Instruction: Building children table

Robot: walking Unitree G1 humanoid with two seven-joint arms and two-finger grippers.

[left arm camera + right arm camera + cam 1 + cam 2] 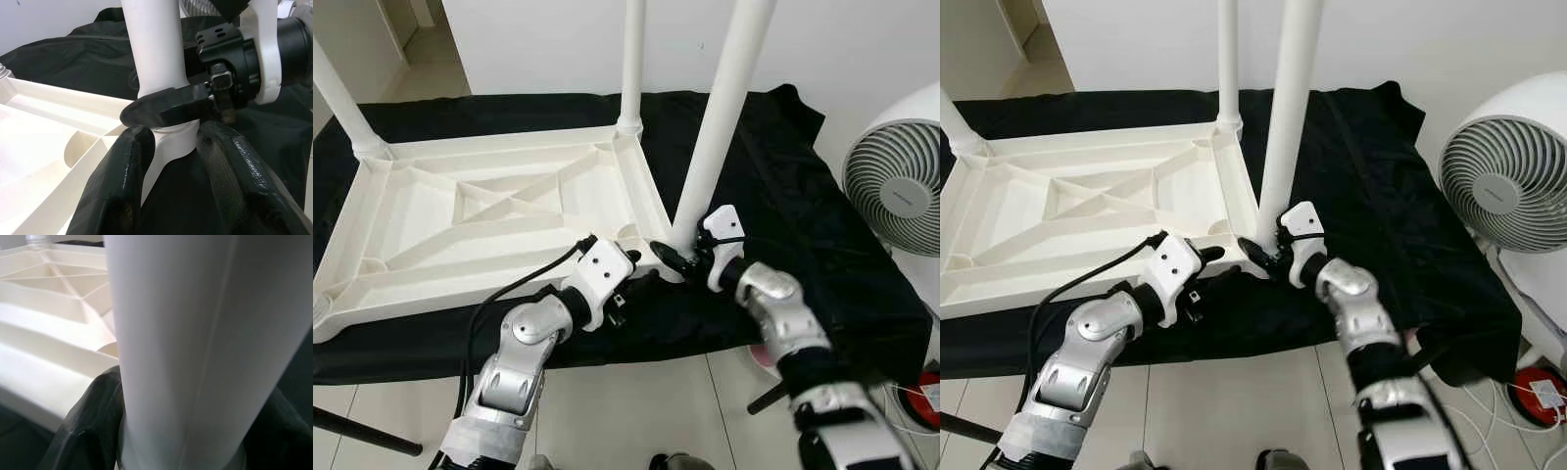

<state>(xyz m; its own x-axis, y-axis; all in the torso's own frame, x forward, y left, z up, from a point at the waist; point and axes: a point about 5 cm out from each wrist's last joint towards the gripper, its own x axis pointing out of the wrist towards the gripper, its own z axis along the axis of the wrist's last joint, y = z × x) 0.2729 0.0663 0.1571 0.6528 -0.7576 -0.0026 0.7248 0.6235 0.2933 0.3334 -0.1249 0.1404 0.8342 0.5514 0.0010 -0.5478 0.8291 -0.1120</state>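
While the upturned table top [499,211] lies on a black cloth [783,186], both grippers meet at its near corner.
Right gripper [677,257] fingers [90,423] clasp the leg [720,117] base; left gripper [171,161] fingers [122,181] spread beside the socket.

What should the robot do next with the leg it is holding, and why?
Probably turn the leg with the right gripper to seat it in the corner socket. Its fingers clasp the leg's base, just where it meets the upturned tabletop. The left gripper sits open at that same corner, seemingly steadying it.
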